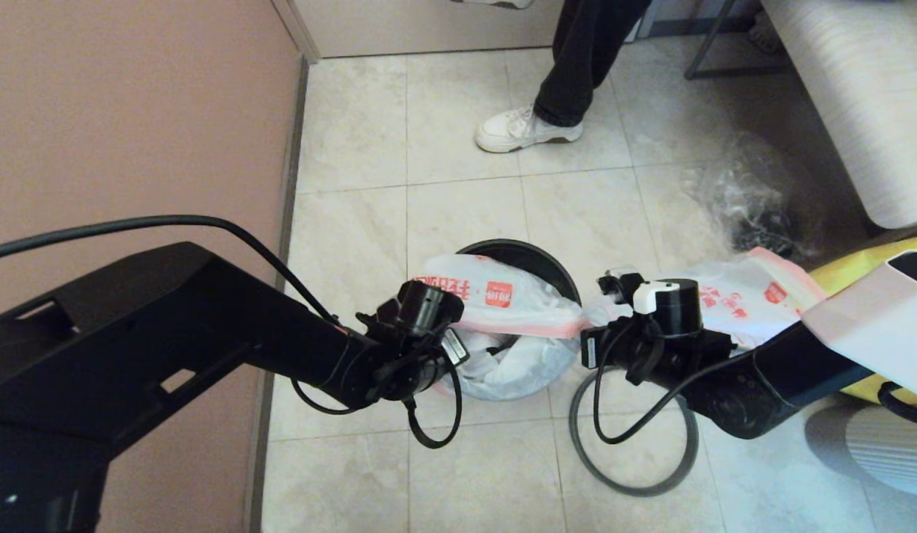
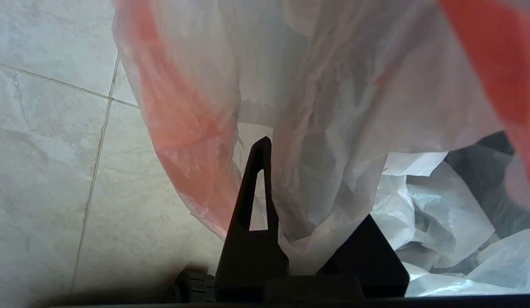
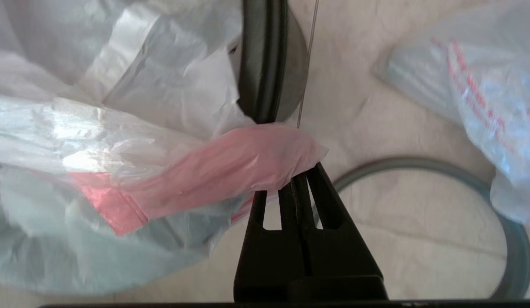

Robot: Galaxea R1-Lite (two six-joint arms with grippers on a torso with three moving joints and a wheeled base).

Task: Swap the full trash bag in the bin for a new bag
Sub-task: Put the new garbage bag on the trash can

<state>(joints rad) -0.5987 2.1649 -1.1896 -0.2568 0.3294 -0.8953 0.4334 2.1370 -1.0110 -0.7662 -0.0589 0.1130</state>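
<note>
My right gripper (image 3: 301, 179) is pinched tight on the pink handle of the new bag (image 1: 502, 300), just beside the bin (image 1: 547, 263) on its right. The bag stretches across the bin's mouth. My left gripper (image 2: 307, 192) sits at the bin's left edge, fingers apart with bag film between them. The full trash bag (image 1: 747, 296) lies on the floor, right of the bin, and the dark ring rim (image 1: 628, 474) lies near it.
</note>
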